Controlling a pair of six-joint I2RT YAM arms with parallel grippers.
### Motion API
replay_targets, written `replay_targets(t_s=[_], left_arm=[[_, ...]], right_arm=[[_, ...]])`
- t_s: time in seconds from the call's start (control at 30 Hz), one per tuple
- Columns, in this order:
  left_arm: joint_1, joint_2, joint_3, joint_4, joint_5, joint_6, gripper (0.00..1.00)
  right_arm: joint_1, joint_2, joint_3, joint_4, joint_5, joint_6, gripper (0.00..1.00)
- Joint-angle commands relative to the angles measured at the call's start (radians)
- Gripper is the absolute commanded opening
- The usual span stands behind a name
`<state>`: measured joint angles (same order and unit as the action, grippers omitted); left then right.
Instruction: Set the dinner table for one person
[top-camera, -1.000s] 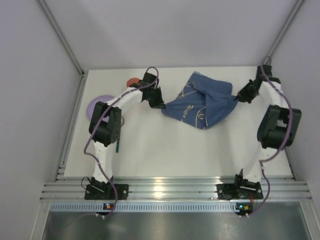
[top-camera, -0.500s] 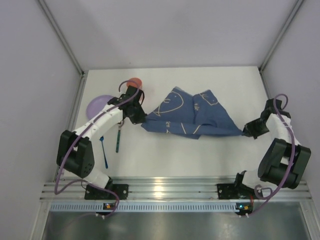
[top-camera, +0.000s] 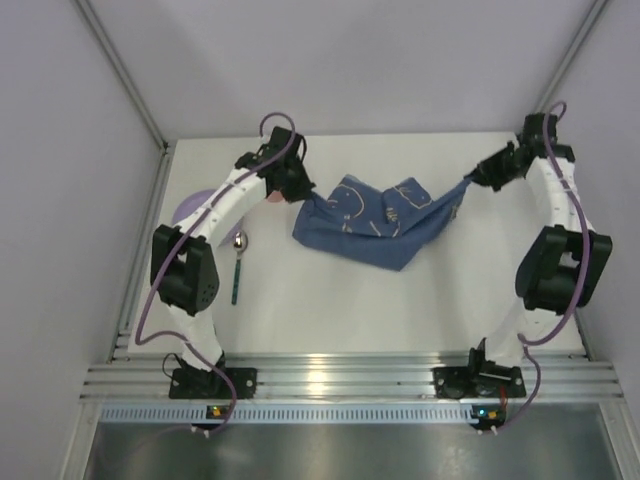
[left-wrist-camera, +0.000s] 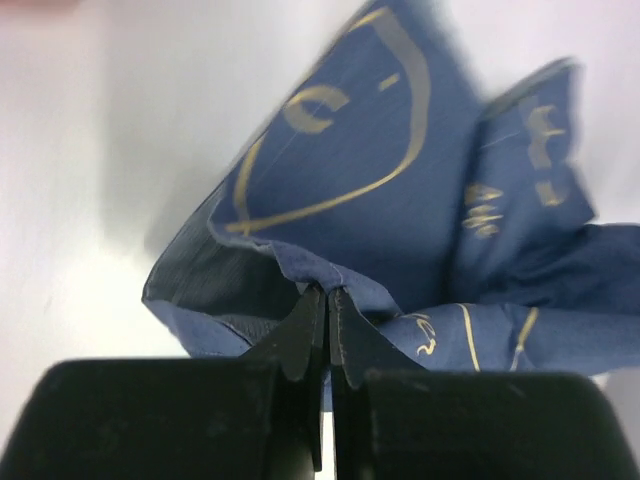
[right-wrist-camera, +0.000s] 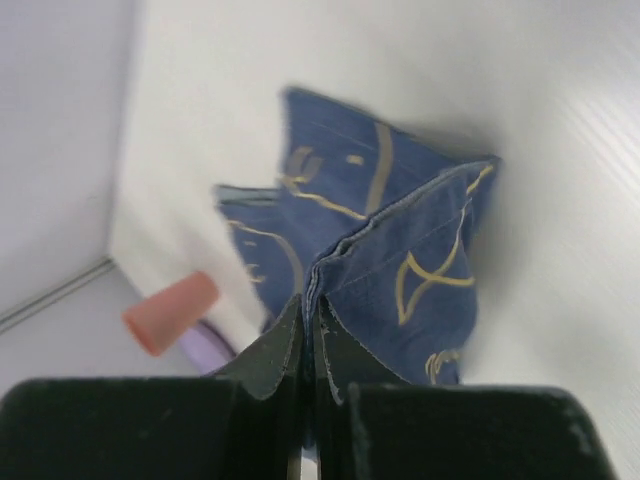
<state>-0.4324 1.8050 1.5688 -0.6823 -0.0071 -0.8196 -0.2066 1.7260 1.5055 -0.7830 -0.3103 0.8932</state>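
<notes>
Cloth (top-camera: 372, 218) hangs stretched between my two grippers, sagging toward the bases. Left gripper (left-wrist-camera: 326, 297): fingers pressed together on a folded cloth edge. Right gripper (right-wrist-camera: 308, 304): likewise clamped on a cloth corner. Against the frame half a second ago, both grippers have shifted toward the far edge of the table (top-camera: 400, 310), the right one farthest, and the cloth went with them. The cloth is now narrower and more bunched between the grips. Cup (right-wrist-camera: 170, 312) shows beyond the cloth from my right gripper, beside the plate (top-camera: 188, 212). Spoon (top-camera: 238, 262) lies on the table, nearer the bases than my left gripper.
</notes>
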Motion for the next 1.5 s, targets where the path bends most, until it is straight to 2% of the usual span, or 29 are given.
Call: replay_targets(t_s=[0.0,0.07,0.1,0.17,0.23,0.27,0.3,0.33,0.43,0.47,0.5,0.53,0.6,0.63,0.67,0.73,0.77,0.83,0.93,0.97,1.0,1.03,1.07,1.1,1.17,1.2,1.4,1.47], left_arm=[[0.001,0.063,0.337,0.047,0.018,0.091,0.00],[0.001,0.097,0.544,0.037,0.019,0.118,0.00],[0.000,0.099,0.597,0.035,0.016,0.135,0.00],[0.000,0.082,0.677,0.033,-0.030,0.140,0.00],[0.000,0.013,0.669,0.059,-0.036,0.154,0.00],[0.000,-0.018,0.628,0.069,-0.033,0.163,0.00],[0.000,-0.047,0.597,0.079,-0.036,0.180,0.00],[0.000,-0.118,0.558,0.099,-0.043,0.186,0.00],[0.001,-0.235,0.384,0.099,-0.060,0.208,0.00],[0.001,-0.269,0.262,0.101,-0.057,0.211,0.00],[0.003,-0.297,0.190,0.108,-0.041,0.198,0.00],[0.004,-0.361,0.036,0.136,-0.027,0.188,0.00],[0.006,-0.413,-0.132,0.179,0.033,0.145,0.00],[0.009,-0.432,-0.209,0.193,0.044,0.122,0.03],[0.009,-0.450,-0.349,0.197,0.051,0.097,0.16],[0.012,-0.450,-0.531,0.193,0.099,0.021,0.31],[0.012,-0.434,-0.579,0.172,0.119,-0.001,0.44],[0.014,-0.415,-0.668,0.127,0.150,-0.058,0.54],[0.014,-0.424,-0.716,0.079,0.145,-0.076,0.67],[0.014,-0.437,-0.717,0.078,0.138,-0.076,0.72],[0.014,-0.464,-0.713,0.069,0.127,-0.076,0.81],[0.014,-0.478,-0.705,0.063,0.115,-0.078,0.84],[0.014,-0.486,-0.682,0.064,0.104,-0.078,0.85],[0.014,-0.490,-0.670,0.070,0.104,-0.073,0.85],[0.011,-0.483,-0.627,0.084,0.108,-0.061,0.86],[0.011,-0.480,-0.618,0.099,0.114,-0.053,0.86],[0.004,-0.351,-0.527,0.184,0.104,0.010,0.84],[0.004,-0.257,-0.432,0.193,0.091,0.051,0.80]], right_arm=[[0.022,0.033,0.432,0.076,-0.143,-0.049,0.00],[0.026,0.081,0.687,0.083,-0.217,-0.091,0.00],[0.023,0.081,0.741,0.085,-0.220,-0.102,0.00],[0.009,0.020,0.780,0.096,-0.214,-0.099,0.00],[-0.019,-0.120,0.686,0.125,-0.169,-0.099,0.00],[-0.028,-0.179,0.624,0.132,-0.147,-0.100,0.00],[-0.039,-0.239,0.485,0.145,-0.121,-0.111,0.00],[-0.039,-0.349,0.419,0.145,-0.090,-0.143,0.00],[-0.027,-0.451,0.245,-0.008,0.087,-0.197,0.00],[-0.024,-0.474,0.186,-0.021,0.114,-0.198,0.00],[-0.024,-0.491,0.048,-0.028,0.131,-0.198,0.00],[-0.024,-0.512,-0.020,-0.036,0.149,-0.200,0.00],[-0.025,-0.523,-0.235,-0.022,0.158,-0.197,0.00],[-0.025,-0.520,-0.304,-0.009,0.168,-0.189,0.00],[-0.030,-0.517,-0.433,0.032,0.165,-0.188,0.00],[-0.060,-0.500,-0.540,0.066,0.165,-0.197,0.00],[-0.091,-0.493,-0.620,0.086,0.160,-0.204,0.00],[-0.114,-0.473,-0.665,0.093,0.155,-0.238,0.00],[-0.143,-0.438,-0.686,0.093,0.145,-0.295,0.00],[-0.148,-0.431,-0.673,0.087,0.143,-0.304,0.08],[-0.152,-0.418,-0.665,0.076,0.142,-0.312,0.21],[-0.152,-0.411,-0.659,0.065,0.129,-0.322,0.38],[-0.152,-0.405,-0.644,0.056,0.120,-0.329,0.66],[-0.152,-0.401,-0.634,0.047,0.116,-0.335,0.74],[-0.152,-0.405,-0.605,0.010,0.122,-0.336,0.84],[-0.152,-0.417,-0.593,-0.001,0.125,-0.339,0.86],[-0.128,-0.474,-0.479,-0.107,0.166,-0.338,0.87],[-0.113,-0.479,-0.455,-0.108,0.160,-0.336,0.87]])
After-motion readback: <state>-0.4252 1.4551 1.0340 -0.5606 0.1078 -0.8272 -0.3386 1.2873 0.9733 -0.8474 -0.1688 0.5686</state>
